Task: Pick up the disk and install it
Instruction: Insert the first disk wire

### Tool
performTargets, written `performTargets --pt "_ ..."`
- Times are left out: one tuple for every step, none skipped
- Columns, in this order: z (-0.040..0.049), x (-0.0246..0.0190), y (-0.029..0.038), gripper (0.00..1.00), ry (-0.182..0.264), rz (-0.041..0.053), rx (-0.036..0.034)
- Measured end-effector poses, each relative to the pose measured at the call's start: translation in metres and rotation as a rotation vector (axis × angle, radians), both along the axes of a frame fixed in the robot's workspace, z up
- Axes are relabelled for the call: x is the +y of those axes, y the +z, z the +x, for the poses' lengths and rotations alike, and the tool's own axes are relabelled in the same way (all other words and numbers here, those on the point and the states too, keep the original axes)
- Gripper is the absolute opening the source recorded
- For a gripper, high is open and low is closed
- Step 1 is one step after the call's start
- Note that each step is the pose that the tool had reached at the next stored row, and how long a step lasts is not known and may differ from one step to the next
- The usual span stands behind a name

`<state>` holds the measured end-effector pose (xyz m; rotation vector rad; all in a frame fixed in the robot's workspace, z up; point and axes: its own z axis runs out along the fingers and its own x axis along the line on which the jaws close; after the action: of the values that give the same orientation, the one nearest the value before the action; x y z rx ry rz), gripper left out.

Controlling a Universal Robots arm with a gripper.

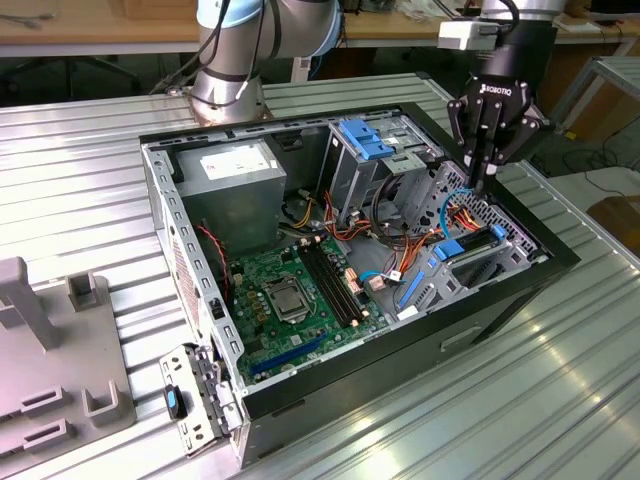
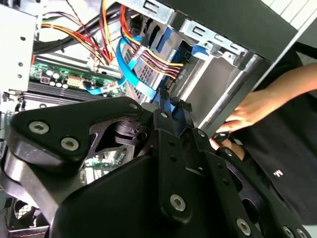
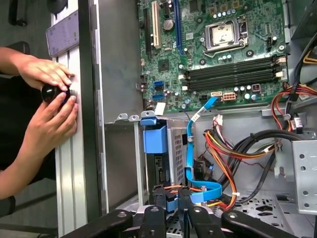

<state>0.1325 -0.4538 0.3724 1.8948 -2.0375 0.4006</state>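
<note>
Claw (image 1: 478,178) hangs tip-down over the drive-cage corner of the computer case (image 1: 400,352), which lies open on the ribbed bench (image 1: 80,150). The wrist is close to vertical and the arm reaches in from above the case's rim.

The claw's fingers (image 3: 159,201) are drawn together to a narrow gap. A strip of blue shows in that gap in both wrist views. Cannot tell whether it is pinched or simply lies behind.

The disk (image 3: 155,139) stands on edge in the cage slot inside the case, just below the claw tips, blue carrier end towards the camera.

Risks, as judged:
- The blue ribbon cable (image 3: 190,148) and the orange-red wire bundle (image 3: 223,148) lie right beside the tips. A descent or pull could snag or unplug them.
- A person's hands (image 3: 49,106) are at the bench edge beside the case, near the claw, so there is a pinch hazard if the arm swings outward.
- A skewed carrier could jam in the rails.
</note>
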Motion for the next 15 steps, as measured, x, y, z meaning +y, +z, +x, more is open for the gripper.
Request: performTargets --pt "0.0001 0.0013 0.0006 0.24 0.000 -0.0160 -0.0001" --pt "0.0001 0.0020 0.0006 0.24 0.000 -0.0269 -0.0004" --pt "0.0004 0.0024 0.0006 0.24 0.000 -0.0312 -0.0005" --pt "0.0010 0.0028 0.0005 0.24 0.000 -0.0317 -0.0004" --pt "0.0013 0.0028 0.0005 0.24 0.000 -0.0319 -0.0004" --pt "0.0013 0.0028 0.0004 0.24 0.000 -0.0319 -0.0004" --pt "0.0013 0.0029 0.0004 0.24 0.000 -0.0319 -0.0004" --pt "0.0013 0.0028 0.0004 0.24 0.000 -0.0318 -0.0004" --pt "0.0013 0.0028 0.0003 0.24 0.000 -0.0318 -0.0004" --pt "0.0013 0.0028 0.0003 0.16 0.000 -0.0318 -0.0004" --pt "0.0013 0.0028 0.0003 0.11 0.000 -0.0318 -0.0004" --pt "0.0013 0.0028 0.0003 0.11 0.000 -0.0317 -0.0004" --pt "0.0013 0.0028 0.0002 0.11 0.000 -0.0316 -0.0004" --pt "0.0013 0.0027 0.0003 0.11 0.000 -0.0317 -0.0004" --pt "0.0013 0.0027 0.0003 0.11 0.000 -0.0318 -0.0004"
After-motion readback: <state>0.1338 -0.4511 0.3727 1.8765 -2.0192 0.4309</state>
